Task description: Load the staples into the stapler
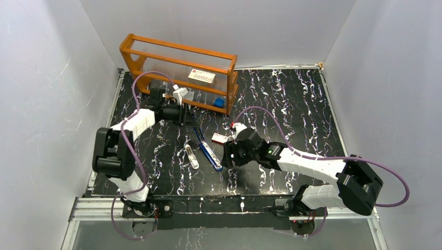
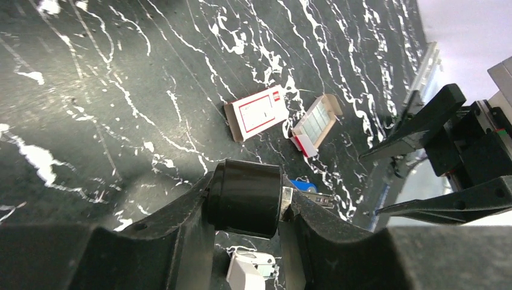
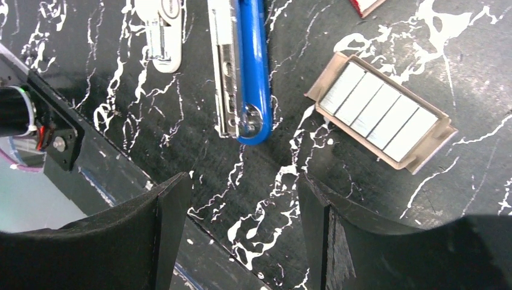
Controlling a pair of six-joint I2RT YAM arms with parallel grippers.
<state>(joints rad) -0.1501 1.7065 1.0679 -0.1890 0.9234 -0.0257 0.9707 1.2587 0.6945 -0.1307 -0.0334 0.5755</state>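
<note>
The staples (image 3: 379, 112) lie as silvery strips side by side in a small pale tray on the black marbled table, also seen in the left wrist view (image 2: 314, 124). The red-and-white box (image 2: 256, 113) lies beside the tray and shows in the top view (image 1: 219, 138). The blue stapler (image 3: 252, 66) lies opened out flat with its metal rail (image 3: 222, 72) exposed, mid-table (image 1: 208, 152). My right gripper (image 3: 241, 232) is open and empty just above the table, near the stapler's end and the tray (image 1: 228, 155). My left gripper (image 2: 247, 241) is shut on the stapler's black upper arm, at the stapler's far end (image 1: 186, 115).
An orange rack (image 1: 180, 70) with a white label card (image 1: 202, 76) and a small blue item (image 1: 219, 102) stands at the back left. A small white and metal tool (image 1: 192, 156) lies left of the stapler, also in the right wrist view (image 3: 160, 30). Grey walls close the sides.
</note>
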